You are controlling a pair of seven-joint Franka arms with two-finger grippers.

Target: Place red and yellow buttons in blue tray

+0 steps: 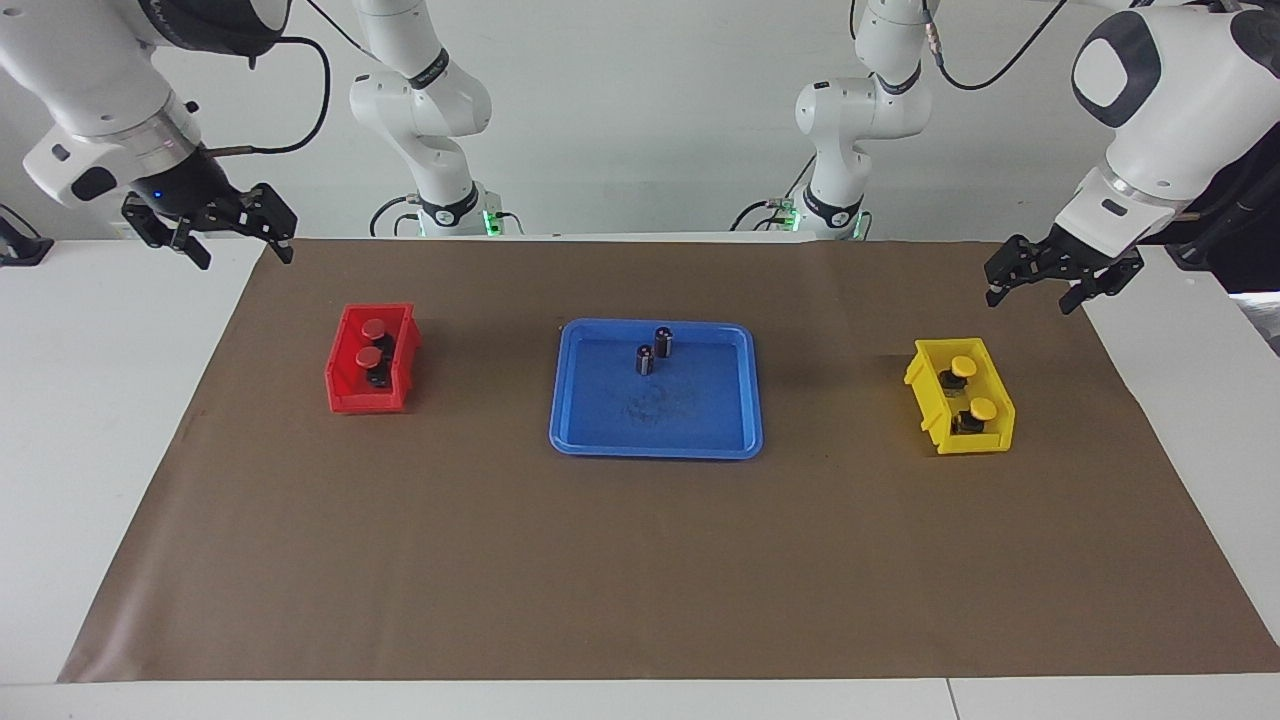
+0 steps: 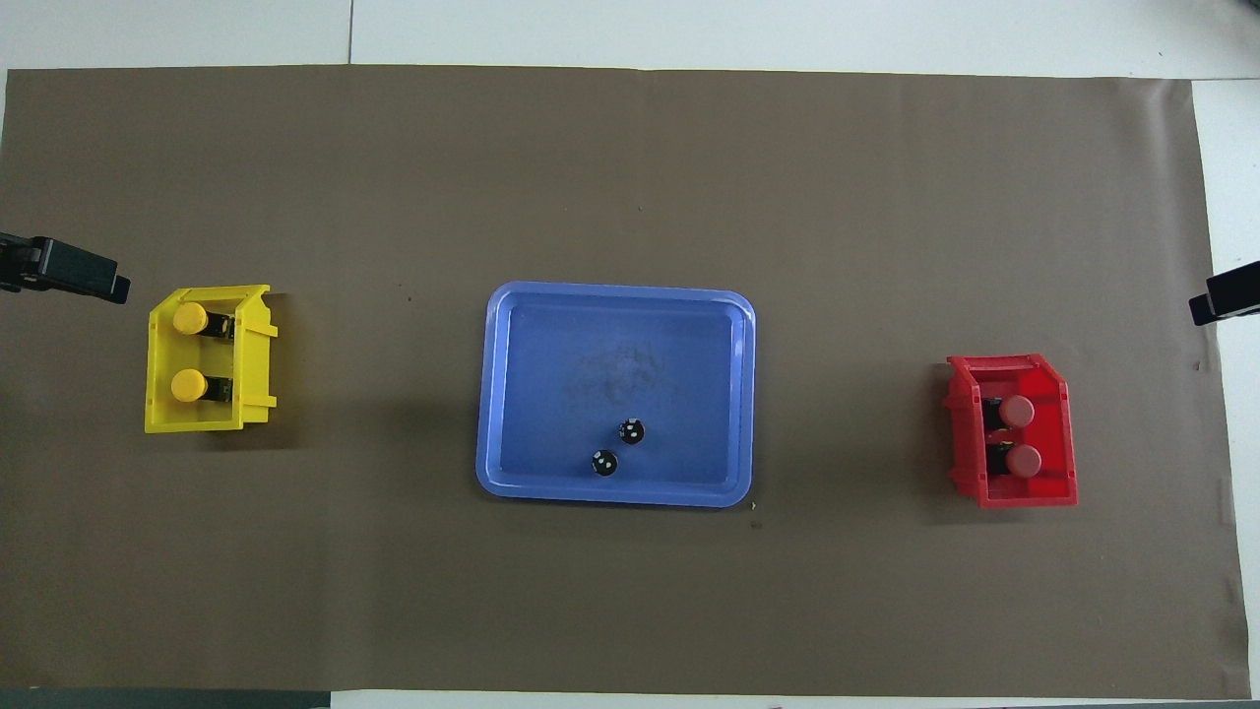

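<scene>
Two red buttons (image 1: 373, 328) (image 1: 369, 356) stand in a small red bin (image 1: 345, 390) toward the right arm's end; in the overhead view the red buttons (image 2: 1019, 412) (image 2: 1024, 460) show round caps. Two yellow buttons (image 1: 962, 367) (image 1: 984, 408) sit in a yellow bin (image 1: 925, 378) toward the left arm's end, and the yellow buttons (image 2: 189, 318) (image 2: 188, 385) also show from above. The blue tray (image 1: 700, 405) (image 2: 551, 394) lies mid-mat between the bins. My right gripper (image 1: 243, 250) (image 2: 1226, 295) hangs open over the mat's edge by the red bin. My left gripper (image 1: 1030, 298) (image 2: 69, 271) hangs open over the mat by the yellow bin. Both are empty.
Two dark capless cylinders (image 1: 663, 342) (image 1: 645, 360) stand upright in the tray, on the side nearer the robots. A brown mat (image 1: 640, 560) covers most of the white table (image 1: 100, 400). From above I see the red bin (image 2: 1024, 492) and the yellow bin (image 2: 197, 421).
</scene>
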